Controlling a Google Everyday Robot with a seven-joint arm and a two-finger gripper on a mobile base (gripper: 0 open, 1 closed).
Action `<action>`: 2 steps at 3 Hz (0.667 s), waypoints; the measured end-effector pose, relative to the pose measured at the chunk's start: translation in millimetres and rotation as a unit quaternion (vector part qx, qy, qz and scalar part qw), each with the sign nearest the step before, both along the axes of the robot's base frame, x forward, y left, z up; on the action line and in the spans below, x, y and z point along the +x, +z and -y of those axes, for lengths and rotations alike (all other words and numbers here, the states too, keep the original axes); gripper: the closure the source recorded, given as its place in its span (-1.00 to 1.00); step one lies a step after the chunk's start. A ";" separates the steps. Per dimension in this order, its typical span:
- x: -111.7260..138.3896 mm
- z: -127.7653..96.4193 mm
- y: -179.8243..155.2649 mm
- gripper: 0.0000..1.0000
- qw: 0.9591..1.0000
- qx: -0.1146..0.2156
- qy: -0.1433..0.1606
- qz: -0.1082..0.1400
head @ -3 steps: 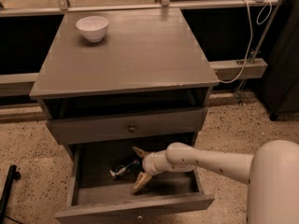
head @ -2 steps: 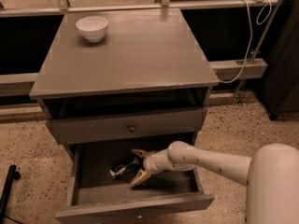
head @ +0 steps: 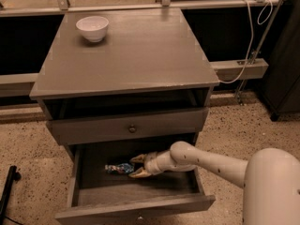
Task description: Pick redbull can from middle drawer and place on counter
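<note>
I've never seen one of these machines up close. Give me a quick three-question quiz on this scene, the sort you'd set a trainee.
1. True or false: the redbull can already stands on the counter.
2. Where is the claw? A) above the counter. B) inside the pulled-out middle drawer, fingers open at the can's end. C) down on the floor.
3. Fill in: the white thing near the counter's far left corner is a ____.

Key: 1 false, the can lies on the drawer floor. 2 B. 3 bowl.
</note>
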State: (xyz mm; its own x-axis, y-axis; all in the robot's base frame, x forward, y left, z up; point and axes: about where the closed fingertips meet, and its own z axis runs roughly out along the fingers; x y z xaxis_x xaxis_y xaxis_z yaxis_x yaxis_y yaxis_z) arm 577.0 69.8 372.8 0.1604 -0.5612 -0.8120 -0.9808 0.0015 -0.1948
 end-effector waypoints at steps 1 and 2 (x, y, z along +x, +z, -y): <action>-2.6 1.8 10.7 0.74 0.999 0.043 0.009 0.000; -10.0 8.5 41.1 1.00 0.993 0.115 0.026 0.025</action>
